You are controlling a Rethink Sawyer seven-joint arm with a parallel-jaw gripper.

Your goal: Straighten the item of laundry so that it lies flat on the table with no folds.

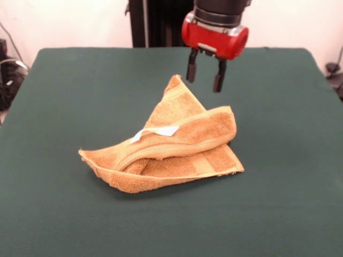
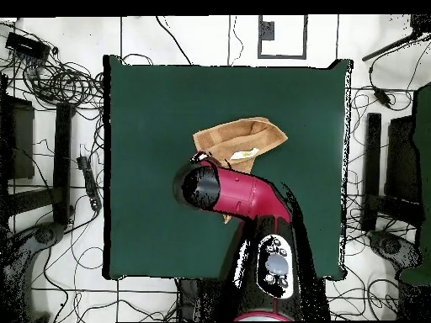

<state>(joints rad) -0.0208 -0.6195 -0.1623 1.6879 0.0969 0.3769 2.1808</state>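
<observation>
The orange-tan terry towel point(image 1: 177, 144) lies folded over itself in the middle of the dark green table point(image 1: 64, 96), with a thick fold across its middle and a pointed corner toward the far side. Its small white tag point(image 1: 158, 132) sits on top of the fold. My gripper point(image 1: 205, 75) hangs above the right end of the towel's fold, open and empty, its two dark fingers point(image 1: 192, 68) apart and pointing down. In the overhead view the arm point(image 2: 231, 193) covers part of the towel point(image 2: 240, 139), and the gripper itself is mostly hidden under it.
The table point(image 2: 143, 101) is much larger than the towel, with green surface on every side of it. Cables and equipment point(image 2: 59, 84) lie on the floor around the table. The robot's pedestal point(image 1: 155, 21) stands at the far edge.
</observation>
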